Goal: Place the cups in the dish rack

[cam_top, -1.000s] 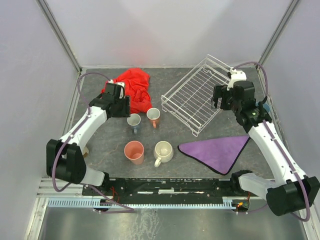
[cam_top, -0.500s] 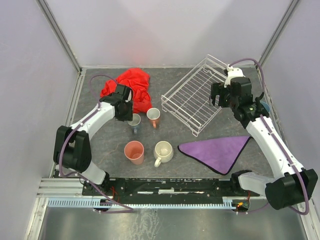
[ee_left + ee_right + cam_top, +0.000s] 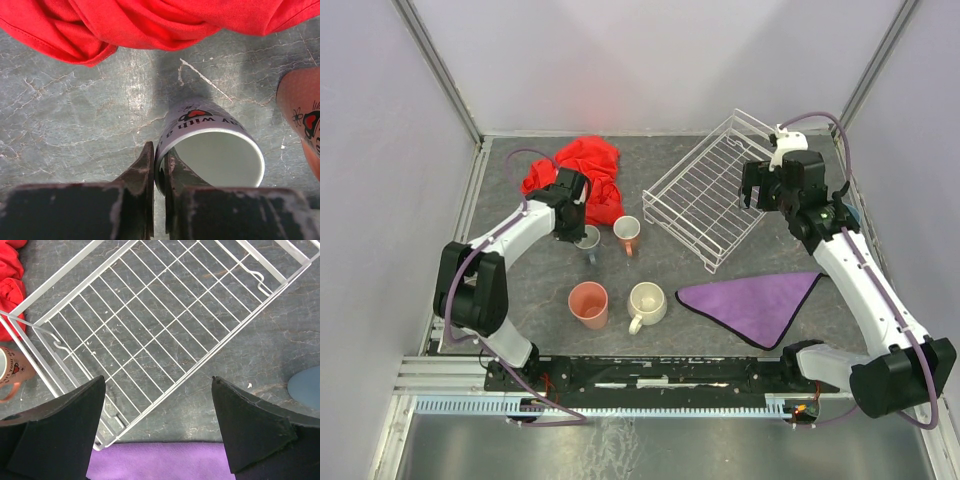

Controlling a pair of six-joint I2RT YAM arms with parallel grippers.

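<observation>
Your left claw (image 3: 159,152) is clenched on the rim of the small grey-blue mug (image 3: 212,145), with one finger outside the wall and the other inside the mouth. The orange-and-white mug (image 3: 302,107) stands just to the right of that claw, apart from the gripped mug. The red cloth (image 3: 150,20) lies on the tabletop (image 3: 65,120) just beyond the claw. Back toward the arm bases from it, the salmon-pink tumbler (image 3: 588,304) and the cream handled mug (image 3: 646,302) stand side by side. Your right claw (image 3: 158,382) hangs spread wide, grasping nothing, over the dish rack (image 3: 165,325). The light-blue cup (image 3: 307,387) sits off to its right, and the purple cloth (image 3: 160,460) lies on its near side.
</observation>
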